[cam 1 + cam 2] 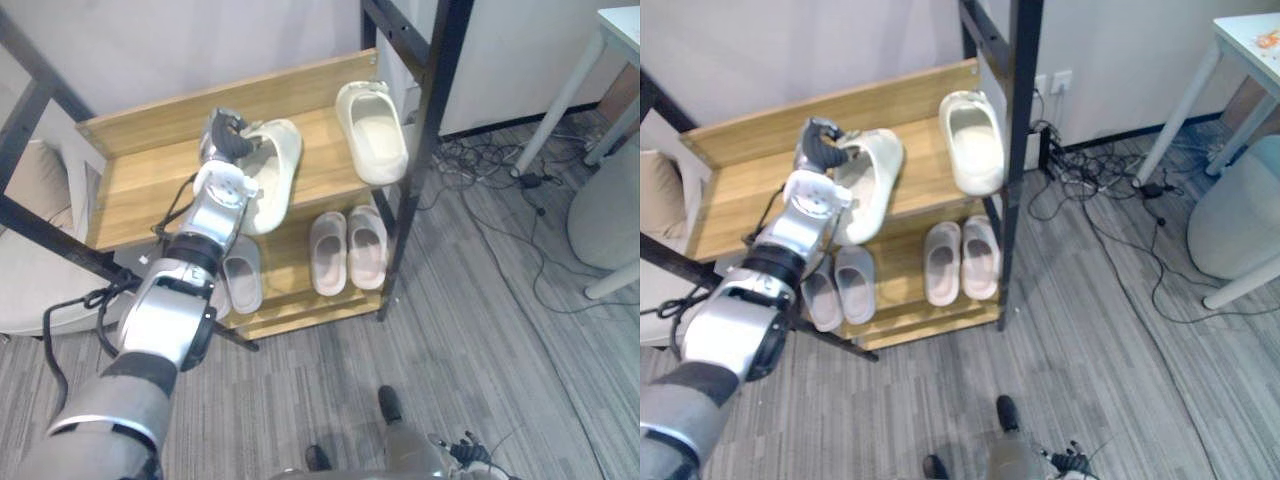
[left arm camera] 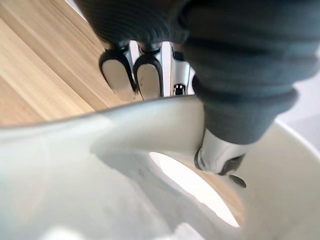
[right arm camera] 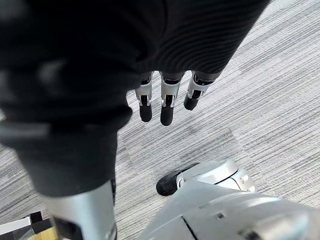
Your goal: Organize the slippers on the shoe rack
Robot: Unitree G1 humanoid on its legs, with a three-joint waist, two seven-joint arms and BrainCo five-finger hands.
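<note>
Spanning the dark-framed shoe rack (image 1: 130,175), the top wooden shelf bears two cream slippers lying apart and at different angles, which I judge is why the task is unfinished. The right cream slipper (image 1: 372,130) lies by the post and the left cream slipper (image 1: 270,180) lies aslant mid-shelf. The left hand (image 1: 225,135) pinches that slipper's strap, fingers (image 2: 117,75) outside and thumb inside, probably to turn it beside its mate. On the lower shelf a pink pair (image 1: 347,250) and a grey pair (image 1: 243,272) sit neatly. The right hand (image 3: 167,100) hangs with straight fingers, holding nothing, over striped grey carpet (image 1: 480,350); a white table (image 1: 563,95) and loose cables (image 1: 480,165) lie to the right
</note>
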